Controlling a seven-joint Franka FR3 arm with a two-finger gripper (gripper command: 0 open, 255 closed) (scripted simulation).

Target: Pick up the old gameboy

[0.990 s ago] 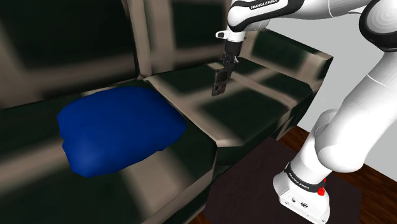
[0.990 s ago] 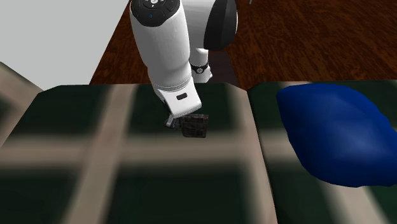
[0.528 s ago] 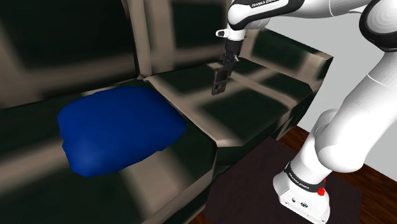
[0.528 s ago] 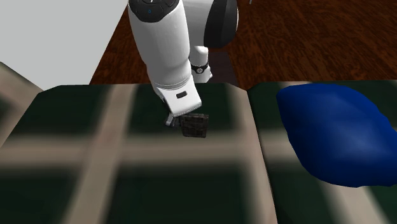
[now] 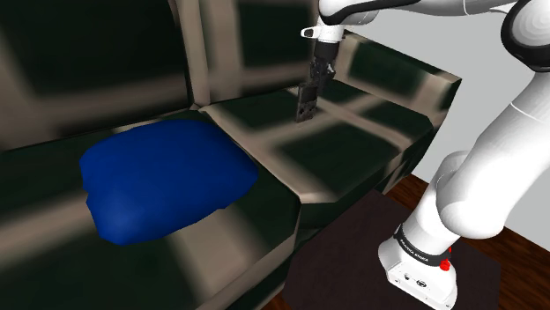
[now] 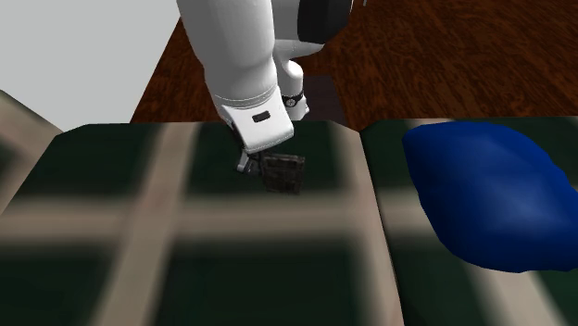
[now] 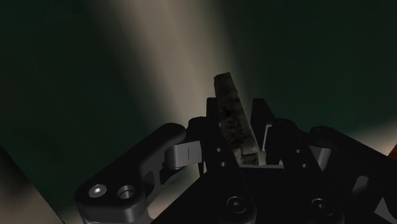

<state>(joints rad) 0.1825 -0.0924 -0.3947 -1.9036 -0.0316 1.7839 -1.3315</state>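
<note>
Gameboy [image 5: 305, 103] raised higher, clasped (edge-on) in end effector [image 5: 309, 89]

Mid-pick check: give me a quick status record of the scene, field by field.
held object: small dark, mottled, slab-shaped gameboy, hanging upright
gripper: black two-finger gripper, shut on the gameboy's upper end
seat contact: gameboy appears lifted off the seat; gap not certain
surface: dark green sofa with beige plaid stripes
nearby: blue cushion on the neighbouring seat, apart from the gameboy
floor: brown wood floor
</note>
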